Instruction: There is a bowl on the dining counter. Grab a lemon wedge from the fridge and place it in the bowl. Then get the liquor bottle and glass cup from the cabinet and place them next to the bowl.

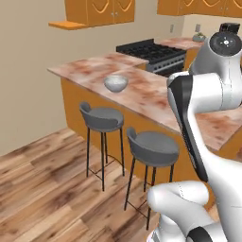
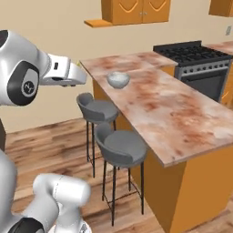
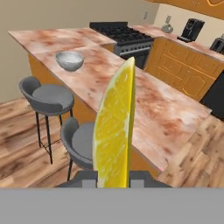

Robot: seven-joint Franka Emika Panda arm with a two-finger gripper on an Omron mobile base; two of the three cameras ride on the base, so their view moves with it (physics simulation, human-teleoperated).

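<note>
A yellow lemon wedge (image 3: pixel 114 127) stands upright between my gripper (image 3: pixel 113 180) fingers, which are shut on it, filling the middle of the hand view. The grey bowl (image 1: pixel 116 83) (image 2: pixel 118 79) (image 3: pixel 70 60) rests near the far end of the marbled dining counter (image 1: pixel 146 97) (image 2: pixel 177 118) (image 3: pixel 166 118). My hand (image 2: pixel 68 73) hovers off the counter's left side, above the stools and short of the bowl. Orange wall cabinets (image 1: pixel 100 10) (image 2: pixel 136 9) hang with doors shut. The fridge, liquor bottle and glass cup are out of view.
Two grey bar stools (image 1: pixel 101 119) (image 1: pixel 152 147) (image 2: pixel 96 110) (image 2: pixel 122 148) stand along the counter's front on the wood floor. A black stove (image 1: pixel 152 53) (image 2: pixel 195 57) (image 3: pixel 120 33) sits behind the counter. A coffee machine (image 3: pixel 191 29) stands on the back counter.
</note>
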